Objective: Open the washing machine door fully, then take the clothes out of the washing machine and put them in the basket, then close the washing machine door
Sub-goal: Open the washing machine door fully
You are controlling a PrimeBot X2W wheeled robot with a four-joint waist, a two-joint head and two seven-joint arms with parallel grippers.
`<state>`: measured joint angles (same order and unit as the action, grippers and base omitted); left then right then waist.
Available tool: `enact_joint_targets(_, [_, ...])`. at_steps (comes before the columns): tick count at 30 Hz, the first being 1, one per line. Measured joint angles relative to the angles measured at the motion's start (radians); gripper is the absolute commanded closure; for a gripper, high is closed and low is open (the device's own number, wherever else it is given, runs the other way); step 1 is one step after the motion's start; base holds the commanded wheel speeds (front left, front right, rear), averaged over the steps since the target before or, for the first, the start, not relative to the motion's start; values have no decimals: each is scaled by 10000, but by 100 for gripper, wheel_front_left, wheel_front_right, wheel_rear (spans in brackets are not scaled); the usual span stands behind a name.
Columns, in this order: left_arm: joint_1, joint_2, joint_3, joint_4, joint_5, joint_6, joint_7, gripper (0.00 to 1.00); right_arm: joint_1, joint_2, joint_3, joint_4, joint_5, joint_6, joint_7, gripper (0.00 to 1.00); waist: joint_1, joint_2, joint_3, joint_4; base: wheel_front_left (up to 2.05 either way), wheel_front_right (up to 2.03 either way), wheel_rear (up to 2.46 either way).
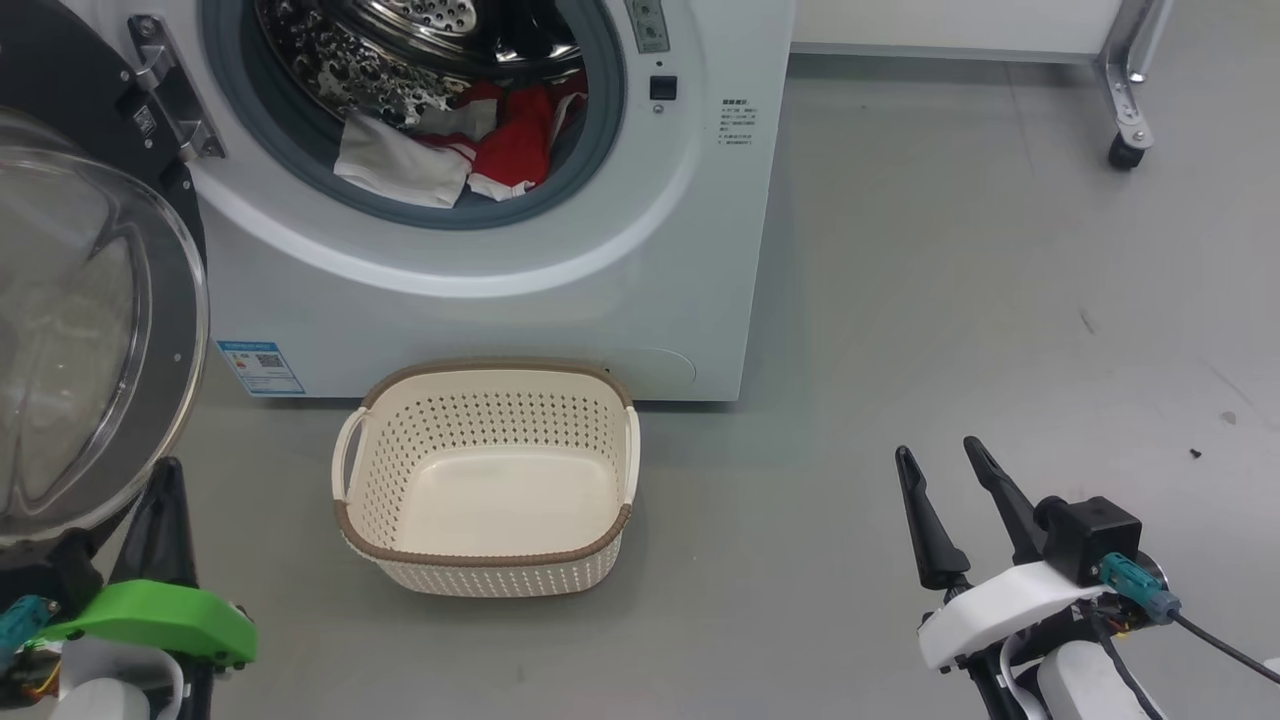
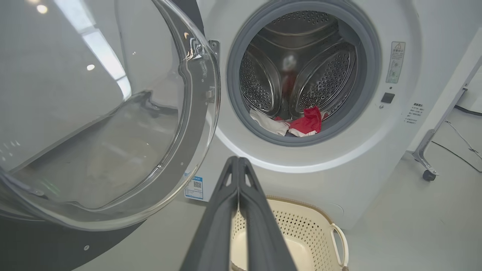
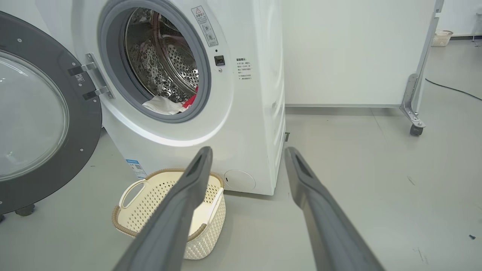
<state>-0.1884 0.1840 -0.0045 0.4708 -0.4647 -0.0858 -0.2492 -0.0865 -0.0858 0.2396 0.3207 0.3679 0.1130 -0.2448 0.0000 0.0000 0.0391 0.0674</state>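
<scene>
Listing clothes (image 1: pixel 470 150): red/white heap lying L–R across drum lip of washing machine (image 1: pixel 600 300), upper centre of frame, above basket (image 1: pixel 500 368); left gripper (image 2: pixel 238 160), fingers (image 2: pixel 222 210) pressed together on nothing, judged nearer than right gripper (image 1: pixel 938 448), fingers (image 1: pixel 925 530) spread, lower right.

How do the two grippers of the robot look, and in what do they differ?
Both grippers have two long, dark, tapering fingers. The left gripper sits on a bright green bracket; the right gripper on a white bracket, with a black box, a teal connector and a black cable.

All three toward the washing machine (image 1: pixel 480 320)
</scene>
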Motion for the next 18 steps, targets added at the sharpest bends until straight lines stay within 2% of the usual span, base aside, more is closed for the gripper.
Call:
enact_joint_targets(6, [269,-324,2,-631,-2,0,-4,100,177,10,-153,-178,13,0,-19,0,0,0,-186,-308,0,0,0])
enact_joint_targets(15, [759,-677,-6,-1304,77,-2,-29,100,203,23,-337,-435,13,0,-27,0,0,0,-161,-418,0,0,0])
enact_joint_targets(16, [807,-729,-13,-1360,88,-2,-29,73,217,25,-355,-460,13,0,-27,0,0,0,-153,-426,0,0,0])
enact_joint_targets(17, [874,-767,-23,-1455,107,-2,-29,52,248,27,-368,-485,13,0,-27,0,0,0,-145,-433,0,0,0])
enact_joint_targets(18, [942,-782,-31,-1603,150,-2,-29,0,330,38,-380,-512,13,0,-27,0,0,0,-131,-446,0,0,0])
